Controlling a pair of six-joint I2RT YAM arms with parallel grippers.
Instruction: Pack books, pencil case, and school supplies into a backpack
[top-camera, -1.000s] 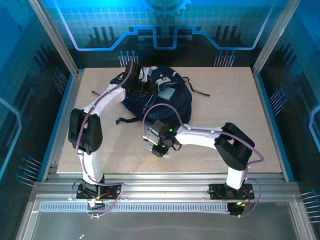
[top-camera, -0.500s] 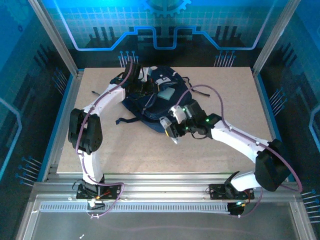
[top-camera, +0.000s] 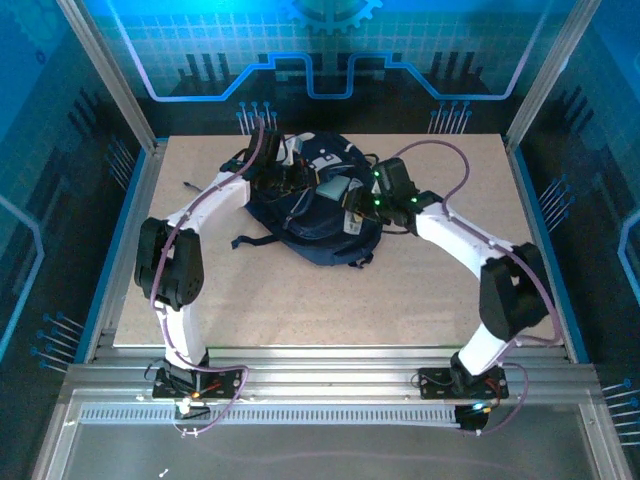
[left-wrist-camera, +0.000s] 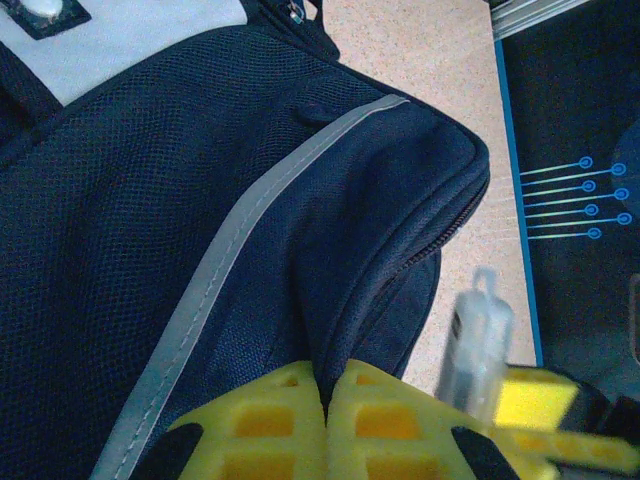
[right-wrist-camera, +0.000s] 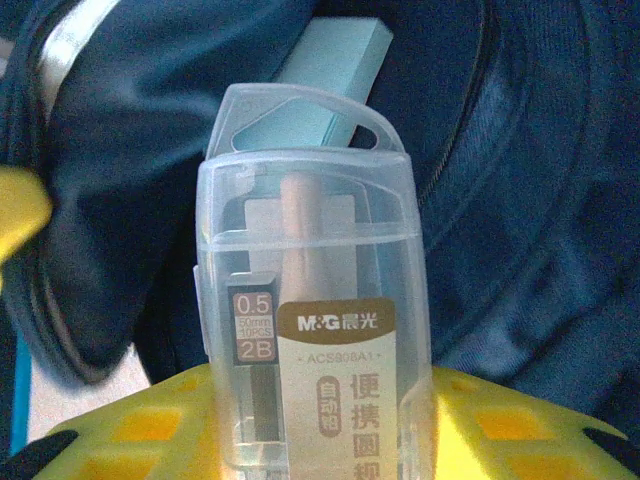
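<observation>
Surface (top-camera: 420, 290) on the near side, between the arm bases and the backpack (top-camera: 310, 225), is seen to carry nothing but the bag's trailing dark straps (top-camera: 250, 240). From this the books and the pencil case are judged to be packed already, though their place inside cannot be confirmed. Farther in, at mid-surface, the backpack lies flat with the right tool (top-camera: 352, 212) held over its right half. That tool is grasping the school supplies (right-wrist-camera: 310, 300), a small clear case of pencil leads, upright between its yellow fingers and just short of the bag's opening. Behind the case a pale blue-green flat slab (right-wrist-camera: 335, 75) is seen sticking out of the dark fabric; whether it is a book cannot be told. At the far-left corner of the bag the left tool (left-wrist-camera: 325, 425) is clenched, apparently on a fold of fabric beside the zip (left-wrist-camera: 440, 245), so the mouth is judged to be held up for loading. What is left appears to be the last item: the case has to be lowered into the opening and let go. After that the fabric can be released and, if required, the zip drawn closed.
</observation>
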